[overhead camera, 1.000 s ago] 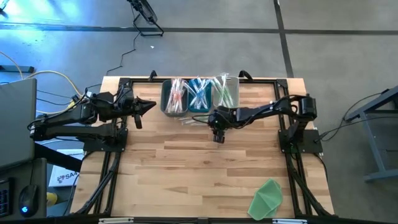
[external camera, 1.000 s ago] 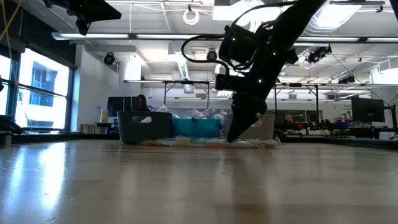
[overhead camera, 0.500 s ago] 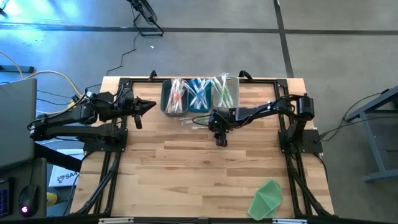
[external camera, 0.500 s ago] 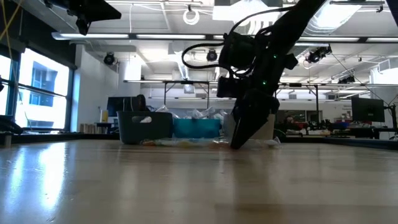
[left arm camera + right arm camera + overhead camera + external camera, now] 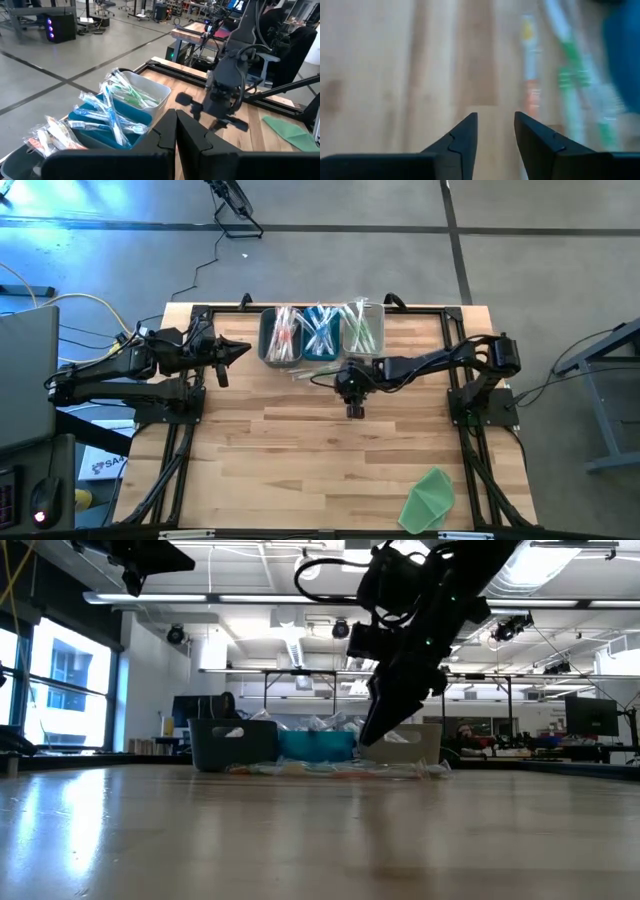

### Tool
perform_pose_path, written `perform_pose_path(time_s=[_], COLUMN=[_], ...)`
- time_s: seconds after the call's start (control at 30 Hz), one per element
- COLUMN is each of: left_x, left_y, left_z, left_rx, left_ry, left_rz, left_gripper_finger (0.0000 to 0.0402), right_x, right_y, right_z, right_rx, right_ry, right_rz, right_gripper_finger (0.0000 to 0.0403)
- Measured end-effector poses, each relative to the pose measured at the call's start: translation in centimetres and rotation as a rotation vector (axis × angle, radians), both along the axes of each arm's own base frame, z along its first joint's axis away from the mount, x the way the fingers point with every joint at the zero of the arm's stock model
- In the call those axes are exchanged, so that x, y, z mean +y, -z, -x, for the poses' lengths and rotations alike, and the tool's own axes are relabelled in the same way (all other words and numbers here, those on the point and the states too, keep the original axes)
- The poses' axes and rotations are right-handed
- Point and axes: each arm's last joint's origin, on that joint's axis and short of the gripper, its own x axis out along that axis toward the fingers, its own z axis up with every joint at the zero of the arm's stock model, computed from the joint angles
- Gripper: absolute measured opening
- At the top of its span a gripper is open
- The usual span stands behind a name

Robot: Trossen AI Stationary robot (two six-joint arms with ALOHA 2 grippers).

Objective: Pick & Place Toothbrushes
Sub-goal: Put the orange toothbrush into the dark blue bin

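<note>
Right hand (image 5: 354, 411) hanging empty over the wooden surface (image 5: 300, 460), fingers apart, just beside loose toothbrushes (image 5: 312, 373) strewn before three full bins (image 5: 321, 332); left hand (image 5: 240, 349) pressed together, parked at the far-left edge.

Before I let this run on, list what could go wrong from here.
1. The right claw has nothing between its fingers, and loose toothbrushes lie off to one side of it on the table; it may lift away empty.
2. Those toothbrushes lie close together, so a grab could catch two.
3. The bins are heaped; a dropped toothbrush might slide off.
</note>
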Motion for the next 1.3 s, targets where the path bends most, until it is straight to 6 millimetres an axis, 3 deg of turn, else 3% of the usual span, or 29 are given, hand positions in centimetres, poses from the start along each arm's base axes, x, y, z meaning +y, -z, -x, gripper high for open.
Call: perform_pose_path(time_s=[0.13, 0.57, 1.1, 1.3], left_x=[0.0, 0.0, 0.0, 0.0], left_y=[0.0, 0.0, 0.3, 0.6], left_z=[0.0, 0.0, 0.0, 0.1], left_rx=[0.001, 0.004, 0.032, 0.064], left_ry=[0.000, -0.001, -0.003, -0.003], left_rz=[0.000, 0.001, 0.005, 0.010], left_gripper_finger=[0.0006, 0.0006, 0.0006, 0.0006], right_x=[-0.8, -3.1, -3.3, -3.3], right_y=[0.1, 2.3, 4.0, 4.1], right_z=[0.1, 0.1, -0.1, -0.1], right_rx=[0.016, 0.087, 0.140, 0.142], right_ry=[0.032, 0.043, 0.019, 0.003], right_rz=[0.089, 0.033, 0.025, 0.029], right_gripper_finger=[0.0127, 0.0129, 0.0129, 0.0110])
